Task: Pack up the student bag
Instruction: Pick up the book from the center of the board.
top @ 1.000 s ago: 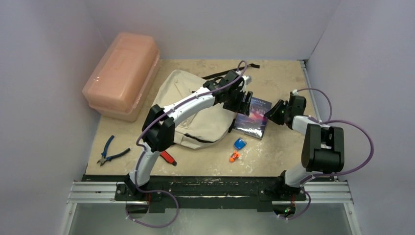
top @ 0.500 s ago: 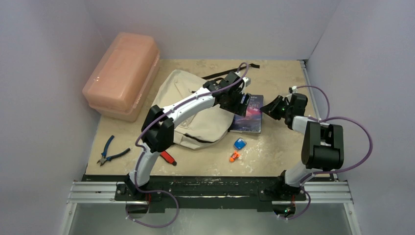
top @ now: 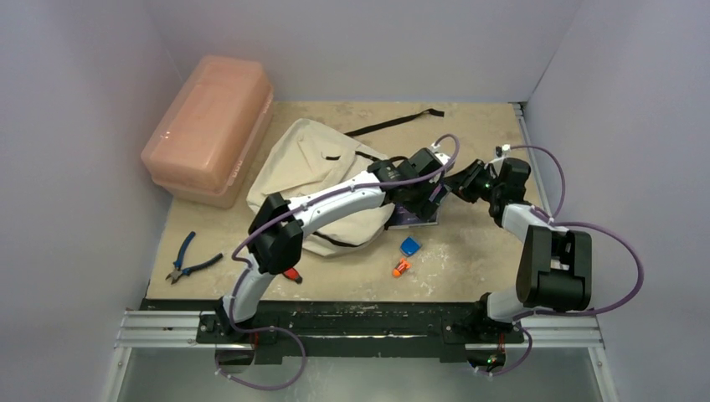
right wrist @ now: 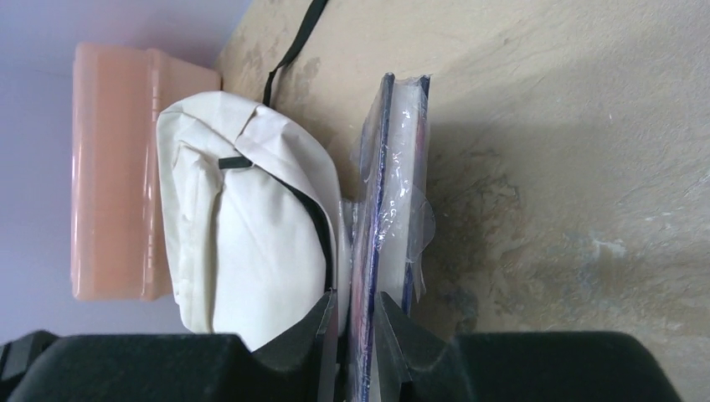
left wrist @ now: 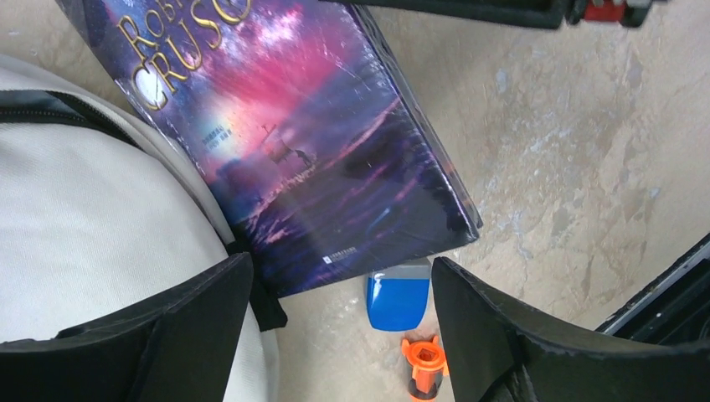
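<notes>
The right gripper (right wrist: 352, 308) has its jaws nearly closed on the edge of the wrapped book (right wrist: 387, 176). The book's other side touches the right edge of the beige bag (top: 322, 167), which lies left of centre on the table just beside the pink box (top: 209, 126). The left gripper (left wrist: 335, 322) hovers over the book with jaws wide and empty. It should probably catch the black-trimmed lip of the bag and lift it, so the book slides leftward, low and flat, without shoving the soft bag away.
</notes>
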`<action>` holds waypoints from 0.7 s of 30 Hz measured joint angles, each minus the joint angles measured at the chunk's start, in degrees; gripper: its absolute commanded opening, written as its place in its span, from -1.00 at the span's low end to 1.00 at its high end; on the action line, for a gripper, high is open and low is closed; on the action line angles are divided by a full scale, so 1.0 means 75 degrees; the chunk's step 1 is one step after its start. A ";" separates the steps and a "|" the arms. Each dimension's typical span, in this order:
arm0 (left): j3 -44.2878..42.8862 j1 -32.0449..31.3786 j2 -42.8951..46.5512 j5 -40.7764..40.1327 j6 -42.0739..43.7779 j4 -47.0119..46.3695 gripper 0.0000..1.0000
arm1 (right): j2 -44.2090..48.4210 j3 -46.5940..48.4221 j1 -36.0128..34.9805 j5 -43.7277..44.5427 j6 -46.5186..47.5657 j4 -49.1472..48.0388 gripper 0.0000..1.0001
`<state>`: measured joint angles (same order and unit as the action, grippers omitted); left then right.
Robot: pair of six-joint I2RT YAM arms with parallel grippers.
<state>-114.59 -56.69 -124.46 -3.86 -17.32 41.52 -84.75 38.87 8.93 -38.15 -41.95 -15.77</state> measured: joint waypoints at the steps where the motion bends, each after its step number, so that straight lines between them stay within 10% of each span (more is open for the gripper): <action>1: 0.0082 -0.0099 0.0055 -0.0128 0.0023 -0.0023 0.61 | 0.0041 0.0000 -0.0006 -0.0041 -0.0055 0.0009 -0.50; 21: 0.1075 -0.1466 0.0475 -0.2375 0.0799 -0.1314 0.78 | 0.0090 0.0000 -0.0096 -0.0055 -0.0522 0.0134 -0.49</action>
<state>-106.52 -67.68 -120.90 -21.67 -11.33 31.66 -84.07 38.87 8.21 -38.57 -45.87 -14.76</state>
